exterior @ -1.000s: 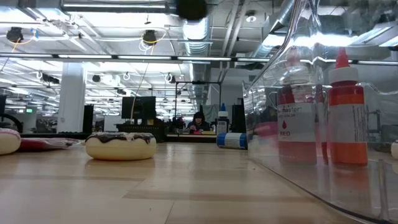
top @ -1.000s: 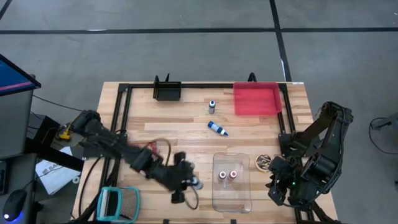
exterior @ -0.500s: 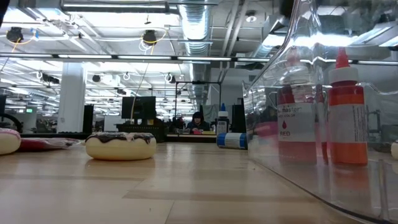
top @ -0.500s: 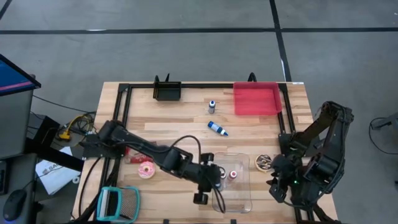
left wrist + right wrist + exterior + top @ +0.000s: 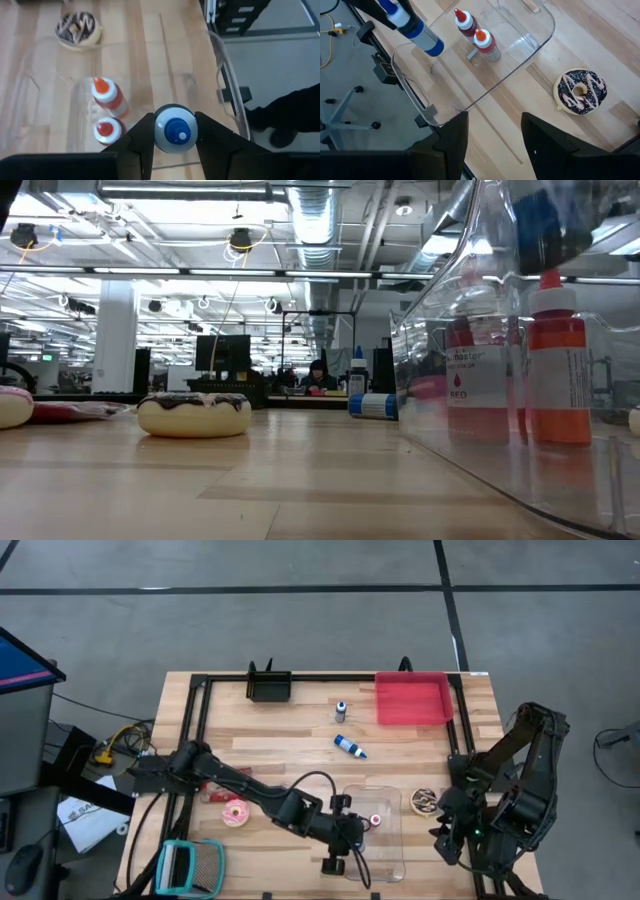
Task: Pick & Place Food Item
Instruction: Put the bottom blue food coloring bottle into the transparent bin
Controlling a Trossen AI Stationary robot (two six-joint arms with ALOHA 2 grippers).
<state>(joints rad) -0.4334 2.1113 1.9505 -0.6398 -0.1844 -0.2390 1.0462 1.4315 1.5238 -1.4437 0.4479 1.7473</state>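
A red tray (image 5: 411,700) sits at the table's far right corner, with a black holder (image 5: 269,687) further left along that edge. A teal-framed mesh basket (image 5: 193,866) lies at the near left corner, and a person (image 5: 320,375) sits well beyond the table.

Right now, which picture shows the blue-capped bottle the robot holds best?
The right wrist view: the blue-capped bottle shows whole, above the clear bin. The left wrist view shows only its cap between the left tool; high and low views hardly show it.

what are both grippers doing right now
left gripper: shut on blue-capped bottle, over the clear bin.
right gripper: open, holding nothing.
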